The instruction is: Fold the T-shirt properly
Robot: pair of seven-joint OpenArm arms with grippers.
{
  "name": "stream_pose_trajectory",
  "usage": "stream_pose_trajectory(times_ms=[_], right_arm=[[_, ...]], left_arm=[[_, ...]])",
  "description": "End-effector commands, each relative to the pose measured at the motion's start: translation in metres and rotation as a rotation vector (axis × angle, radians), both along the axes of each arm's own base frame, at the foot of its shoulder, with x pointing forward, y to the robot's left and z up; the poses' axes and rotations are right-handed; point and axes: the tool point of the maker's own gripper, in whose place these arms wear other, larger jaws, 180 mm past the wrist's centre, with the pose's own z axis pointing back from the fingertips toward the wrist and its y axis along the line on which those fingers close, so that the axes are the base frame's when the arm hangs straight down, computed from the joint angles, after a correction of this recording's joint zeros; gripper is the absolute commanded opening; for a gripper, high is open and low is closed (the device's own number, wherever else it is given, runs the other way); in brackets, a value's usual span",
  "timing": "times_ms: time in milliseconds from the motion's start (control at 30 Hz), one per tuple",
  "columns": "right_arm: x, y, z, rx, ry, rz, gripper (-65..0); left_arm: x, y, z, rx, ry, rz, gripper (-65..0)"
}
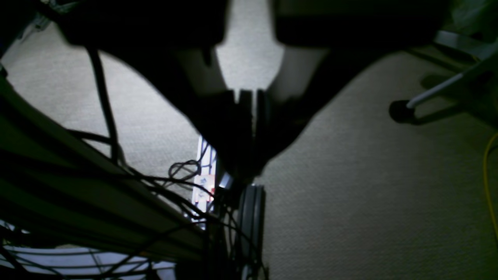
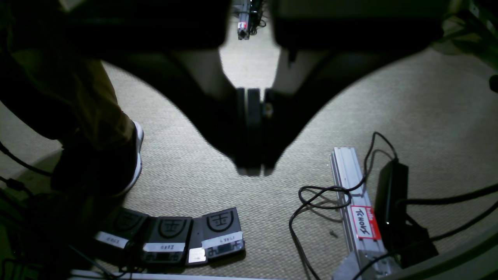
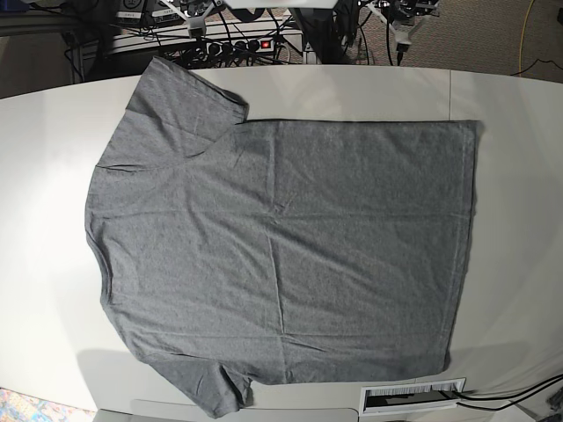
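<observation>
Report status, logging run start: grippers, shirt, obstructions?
Left gripper and right gripper shut, empty, over carpet. Heather-grey cotton T-shirt flat, unfolded. Nothing on it.

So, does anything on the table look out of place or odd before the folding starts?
Nothing stands out. The T-shirt lies flat and unfolded on the white table, both sleeves spread, with only light creases. Neither arm is over the table; both wrist views show shut jaws above the carpeted floor.
</observation>
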Motion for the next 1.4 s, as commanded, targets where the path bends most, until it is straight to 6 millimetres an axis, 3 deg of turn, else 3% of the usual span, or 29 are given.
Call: stream_pose_trajectory(times_ms=[0,1367], right_arm=[[-0.0015,-0.0031,0.0009,-0.004,-0.006,0.000,-65.0],[-0.0021,-0.0033,0.0009,-0.005,-0.003,0.003,-65.0]], left_arm=[[0.0007,0.0050,0.0005,0.007,-0.007,0.002,-65.0],[0.0006,0.0045,0.0005,0.012,-0.011,-0.042,-65.0]])
